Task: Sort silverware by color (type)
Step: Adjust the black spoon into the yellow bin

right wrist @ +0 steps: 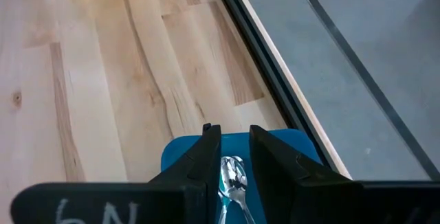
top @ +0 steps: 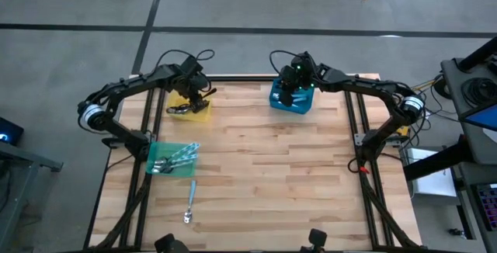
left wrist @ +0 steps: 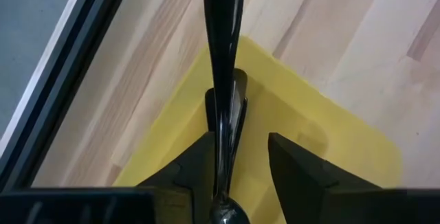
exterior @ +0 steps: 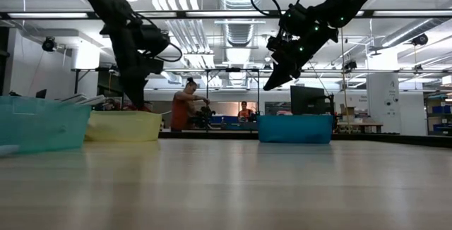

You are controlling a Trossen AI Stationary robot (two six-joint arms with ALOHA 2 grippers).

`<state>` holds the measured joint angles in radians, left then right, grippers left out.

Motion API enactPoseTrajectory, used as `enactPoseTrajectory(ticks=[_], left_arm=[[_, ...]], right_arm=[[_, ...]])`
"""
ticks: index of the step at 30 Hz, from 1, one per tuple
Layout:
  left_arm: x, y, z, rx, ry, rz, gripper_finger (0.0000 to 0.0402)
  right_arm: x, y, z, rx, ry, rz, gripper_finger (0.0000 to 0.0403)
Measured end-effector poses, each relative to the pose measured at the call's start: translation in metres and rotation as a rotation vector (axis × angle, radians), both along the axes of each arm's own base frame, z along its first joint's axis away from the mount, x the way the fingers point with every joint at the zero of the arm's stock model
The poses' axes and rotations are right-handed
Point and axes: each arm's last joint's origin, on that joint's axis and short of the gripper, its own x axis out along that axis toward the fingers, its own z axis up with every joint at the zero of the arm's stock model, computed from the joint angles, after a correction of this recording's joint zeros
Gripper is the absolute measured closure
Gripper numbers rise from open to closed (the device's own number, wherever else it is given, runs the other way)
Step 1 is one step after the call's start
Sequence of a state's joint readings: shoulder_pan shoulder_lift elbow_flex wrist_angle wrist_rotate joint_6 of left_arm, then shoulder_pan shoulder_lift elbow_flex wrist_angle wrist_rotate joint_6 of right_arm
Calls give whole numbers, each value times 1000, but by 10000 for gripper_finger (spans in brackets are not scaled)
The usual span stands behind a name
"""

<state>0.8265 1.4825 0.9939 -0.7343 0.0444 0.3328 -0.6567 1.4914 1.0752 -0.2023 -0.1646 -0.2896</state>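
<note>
My left gripper [top: 192, 98] hangs open over the yellow bin [top: 200, 113], fingers pointing steeply down. A black utensil [left wrist: 223, 52] stands between its fingers. More dark silverware [top: 180, 109] lies in that bin. My right gripper [top: 289, 96] hovers above the blue bin [top: 301, 107], its fingers a little apart. A silver spoon [right wrist: 232, 172] shows in the gap [right wrist: 230, 129]; I cannot tell whether it touches the fingers or lies in the bin below. Blue-handled silverware [top: 178, 156] rests in the green bin [top: 153, 160]. One blue-handled spoon [top: 190, 200] lies flat on the table. My left gripper has the black utensil lying along the inner side of one finger [left wrist: 199, 162], lengthwise with the fingers. The other finger [left wrist: 295, 165] stands clear of it. The utensil's handle [left wrist: 223, 4] reaches out past the fingertips over the bin's rim; its bowl end [left wrist: 228, 214] is back near the finger roots.
The three bins stand along the far and left parts of the wooden table: yellow [exterior: 123, 125], blue [exterior: 294, 128], green [exterior: 39, 120]. The table's middle and right are bare wood. A metal frame rail [right wrist: 275, 80] runs along the far edge. People show in the room behind.
</note>
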Motion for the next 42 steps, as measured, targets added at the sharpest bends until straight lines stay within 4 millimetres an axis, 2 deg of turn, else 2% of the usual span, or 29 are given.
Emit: enactPoseTrajectory(ticks=[6,17,22,28,35,42], left_arm=[[3,4,-6,0,-1,0,288],[10,11,-30,-55,51,-2,290],[11,12,-34,-63,63,-1,323],[10,11,-29,-56,57,8,392],[13,14,-22,-48,45,25,395],[15,16,7,-86,79,35,396]], right_arm=[[0,0,0,-4,4,5,328],[0,0,0,-15,11,16,334],[0,0,0,-15,11,16,327],[0,0,0,-15,11,16,331],[0,0,0,-15,11,16,332],[0,0,-1,-13,13,16,327]])
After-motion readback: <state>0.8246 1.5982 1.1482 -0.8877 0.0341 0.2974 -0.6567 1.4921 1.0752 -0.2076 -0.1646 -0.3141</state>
